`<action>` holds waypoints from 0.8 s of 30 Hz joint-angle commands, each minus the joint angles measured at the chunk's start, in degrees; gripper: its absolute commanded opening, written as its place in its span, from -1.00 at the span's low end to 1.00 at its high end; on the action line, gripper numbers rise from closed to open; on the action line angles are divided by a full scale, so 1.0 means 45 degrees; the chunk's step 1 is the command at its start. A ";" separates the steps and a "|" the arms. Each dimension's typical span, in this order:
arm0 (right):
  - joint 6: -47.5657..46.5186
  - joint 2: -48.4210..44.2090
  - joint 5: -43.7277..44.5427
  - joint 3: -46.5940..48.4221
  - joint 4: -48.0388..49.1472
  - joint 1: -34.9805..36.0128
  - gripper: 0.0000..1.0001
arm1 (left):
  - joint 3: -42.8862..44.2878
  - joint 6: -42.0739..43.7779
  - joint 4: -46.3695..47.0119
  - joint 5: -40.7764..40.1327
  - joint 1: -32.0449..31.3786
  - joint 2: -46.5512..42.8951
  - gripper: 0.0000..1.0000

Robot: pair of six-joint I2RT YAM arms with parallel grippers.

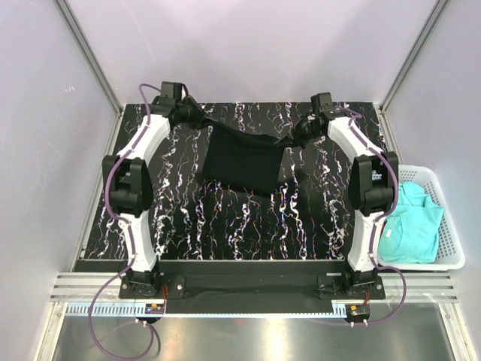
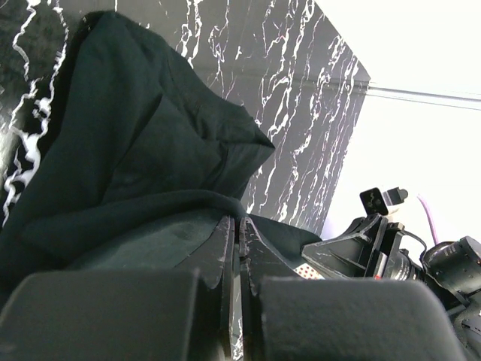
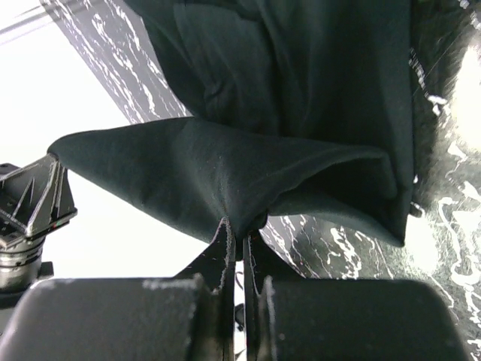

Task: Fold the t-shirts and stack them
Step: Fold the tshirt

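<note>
The black t-shirt (image 1: 244,158) hangs stretched between my two grippers at the far side of the marbled table, its lower part resting on the table. My left gripper (image 1: 197,117) is shut on the shirt's left upper corner; in the left wrist view the cloth (image 2: 143,143) bunches over the closed fingertips (image 2: 239,226). My right gripper (image 1: 294,137) is shut on the right upper corner; in the right wrist view the black cloth (image 3: 225,173) is pinched at the gripper (image 3: 242,226). Turquoise t-shirts (image 1: 409,222) lie in the basket at the right. The orange-red shirt is out of view.
A white lattice basket (image 1: 448,226) stands off the table's right edge, beside the right arm. The black marbled table top (image 1: 225,226) spreads in front of the shirt. Grey walls close in the back and sides.
</note>
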 commanded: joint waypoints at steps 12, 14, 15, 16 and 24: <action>-0.0208 0.2893 -0.1134 0.3397 0.0025 -0.0552 -0.95 | 0.3022 0.0144 0.1059 0.1096 0.0451 0.3149 -1.00; -0.0227 0.3673 -0.1251 0.3925 0.0065 -0.0590 -0.94 | 0.3315 0.0124 0.1157 0.1212 0.0529 0.3772 -1.00; -0.0247 0.3928 -0.1368 0.4412 0.0045 -0.0591 -0.92 | 0.3568 0.0066 0.1196 0.1290 0.0549 0.4047 -1.00; -0.0228 0.4394 -0.1369 0.4648 0.0065 -0.0649 -0.91 | 0.3667 -0.0109 0.1390 0.1349 0.0588 0.4224 -1.00; 0.0026 0.6214 -0.1643 0.6972 0.0045 -0.0942 -0.82 | 0.4331 -0.0911 0.2485 0.1467 0.0725 0.5629 -1.00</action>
